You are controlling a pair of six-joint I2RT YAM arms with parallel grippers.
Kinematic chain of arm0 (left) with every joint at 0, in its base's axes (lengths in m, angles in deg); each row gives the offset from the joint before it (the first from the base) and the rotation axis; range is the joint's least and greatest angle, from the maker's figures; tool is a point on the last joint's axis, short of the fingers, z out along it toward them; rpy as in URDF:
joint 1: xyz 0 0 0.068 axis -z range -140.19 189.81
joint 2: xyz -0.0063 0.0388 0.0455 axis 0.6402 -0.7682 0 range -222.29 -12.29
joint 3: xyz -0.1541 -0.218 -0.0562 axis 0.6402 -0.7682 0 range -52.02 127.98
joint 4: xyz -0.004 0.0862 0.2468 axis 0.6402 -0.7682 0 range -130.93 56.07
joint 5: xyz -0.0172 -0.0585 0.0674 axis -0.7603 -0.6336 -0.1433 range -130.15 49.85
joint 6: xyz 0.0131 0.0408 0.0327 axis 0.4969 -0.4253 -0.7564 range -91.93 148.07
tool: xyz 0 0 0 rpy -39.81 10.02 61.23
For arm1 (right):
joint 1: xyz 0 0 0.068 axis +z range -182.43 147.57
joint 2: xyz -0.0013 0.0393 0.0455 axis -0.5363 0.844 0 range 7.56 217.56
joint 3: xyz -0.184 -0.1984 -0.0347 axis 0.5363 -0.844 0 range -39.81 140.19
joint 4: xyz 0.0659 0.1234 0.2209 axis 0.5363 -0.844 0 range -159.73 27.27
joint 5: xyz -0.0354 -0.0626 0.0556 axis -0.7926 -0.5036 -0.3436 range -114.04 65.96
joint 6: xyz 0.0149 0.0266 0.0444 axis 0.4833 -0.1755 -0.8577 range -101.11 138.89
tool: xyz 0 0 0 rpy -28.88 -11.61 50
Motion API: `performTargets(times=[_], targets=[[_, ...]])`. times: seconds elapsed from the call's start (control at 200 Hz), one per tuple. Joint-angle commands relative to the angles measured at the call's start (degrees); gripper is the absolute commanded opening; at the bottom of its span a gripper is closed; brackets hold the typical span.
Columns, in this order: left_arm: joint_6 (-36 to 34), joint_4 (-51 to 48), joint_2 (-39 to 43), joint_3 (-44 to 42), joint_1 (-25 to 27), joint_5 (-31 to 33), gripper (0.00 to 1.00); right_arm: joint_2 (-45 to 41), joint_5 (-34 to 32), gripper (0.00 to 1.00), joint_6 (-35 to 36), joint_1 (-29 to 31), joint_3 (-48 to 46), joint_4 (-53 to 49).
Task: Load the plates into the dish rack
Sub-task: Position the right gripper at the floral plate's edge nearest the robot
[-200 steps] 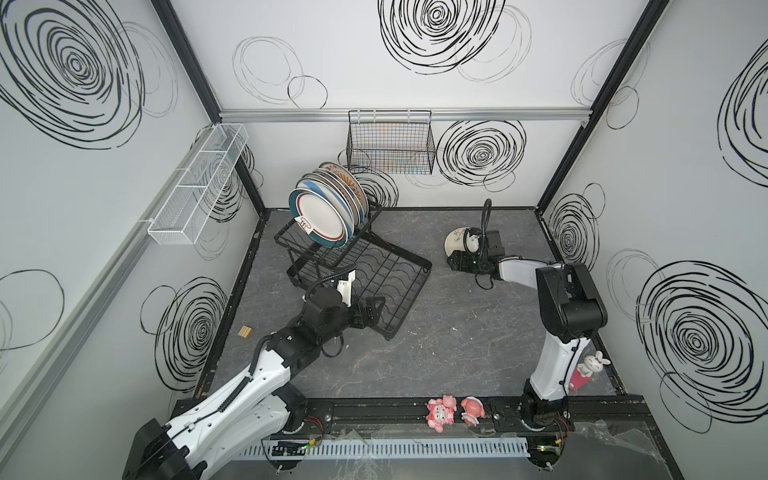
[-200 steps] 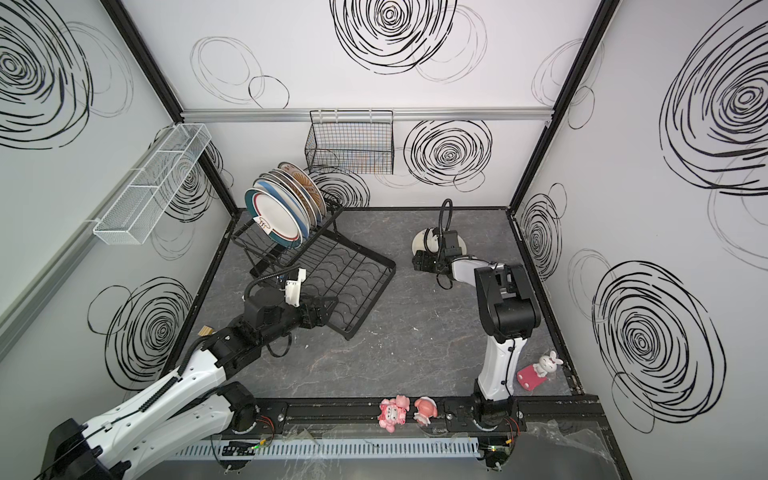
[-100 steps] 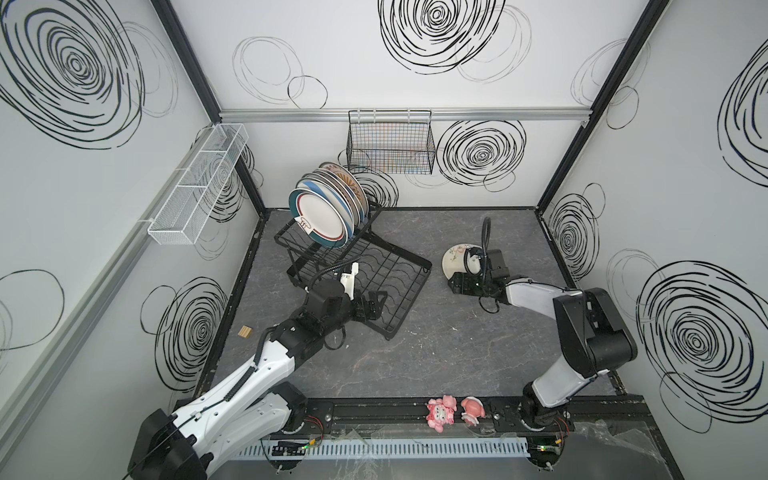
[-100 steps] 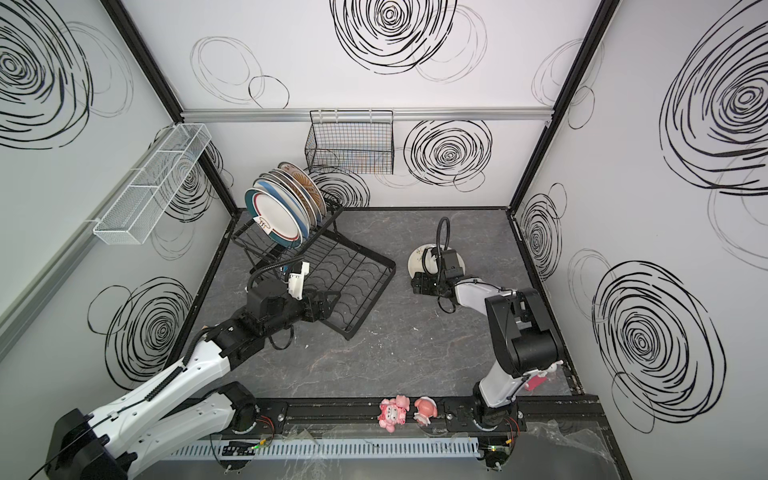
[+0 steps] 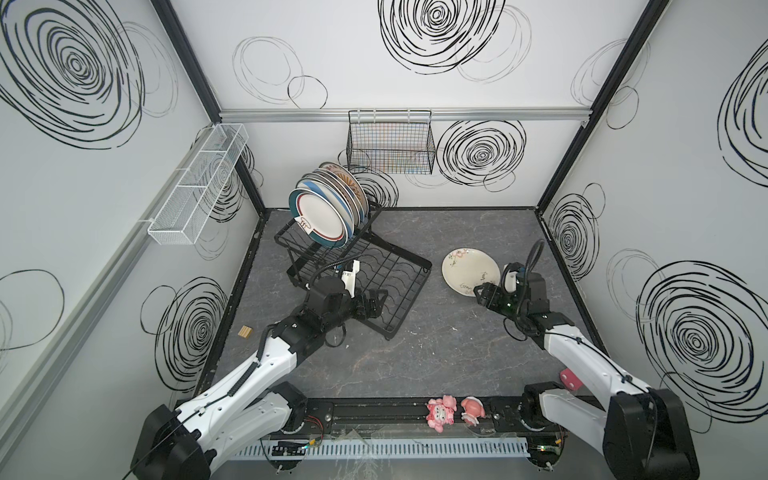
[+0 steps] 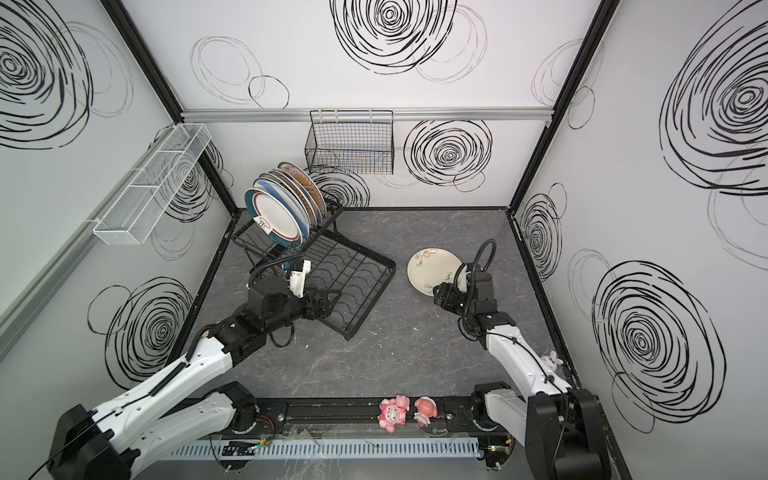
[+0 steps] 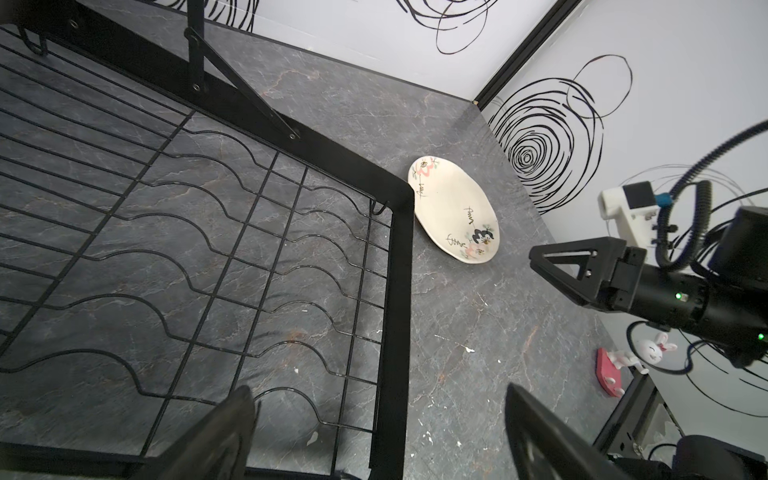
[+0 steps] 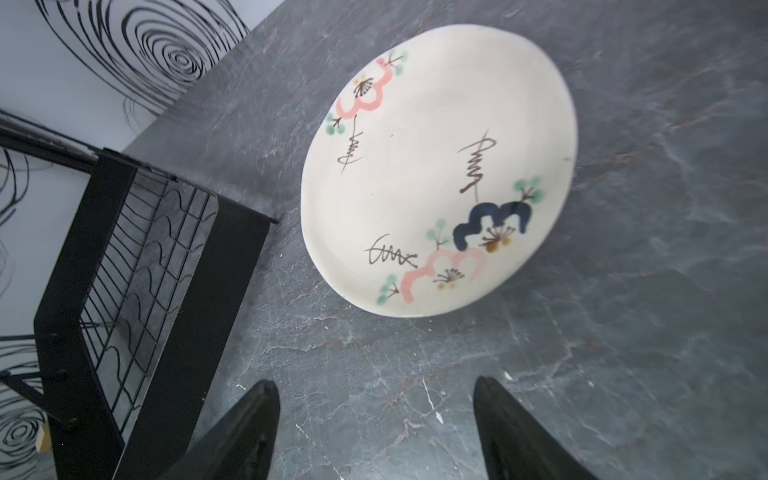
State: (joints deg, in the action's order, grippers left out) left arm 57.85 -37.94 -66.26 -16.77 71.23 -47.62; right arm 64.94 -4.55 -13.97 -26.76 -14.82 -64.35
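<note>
Right pincer (image 8: 374, 384) backed off plate (image 8: 436, 166); left pincer (image 7: 378, 390) barely moved

White walls (image 5: 374, 83) close in the back and both sides, scribbled with black swirls (image 5: 436, 25). Black posts (image 5: 187, 62) run up the two rear corners. A silver rail (image 5: 270, 114) crosses the back wall, with a black wire basket (image 5: 390, 145) hanging from it at upper centre. A white mesh basket (image 5: 195, 187) is fixed at left. The worktop (image 5: 436, 353) is dark grey, marbled and evenly lit. Pink figurines (image 5: 439, 413) sit at its lower edge, and a small wooden block (image 5: 244, 331) lies at left.
</note>
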Motion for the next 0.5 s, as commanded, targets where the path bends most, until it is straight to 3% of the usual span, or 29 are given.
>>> performTargets(times=[0.0, 0.195, 0.37, 0.495], targets=[[-0.4, 3.9, 0.7, -0.8, -0.7, -0.9, 0.96, -5.1, -1.7, 0.77, -6.0, -2.0, -5.4, 4.3], [1.2, 3.7, 2.4, -3.5, -2.7, -2.8, 0.96, -4.6, 4.1, 0.75, -7.8, -9.1, -8.7, 10.6], [2.3, 2.3, 5.2, -5.6, -5.8, -3.9, 0.96, 3.1, 10.0, 0.67, -8.3, -13.1, -8.1, 16.0], [4.7, 2.2, 8.3, -8.7, -9.0, -5.0, 0.96, 9.9, 13.5, 0.63, -5.6, -14.5, -4.1, 14.5]])
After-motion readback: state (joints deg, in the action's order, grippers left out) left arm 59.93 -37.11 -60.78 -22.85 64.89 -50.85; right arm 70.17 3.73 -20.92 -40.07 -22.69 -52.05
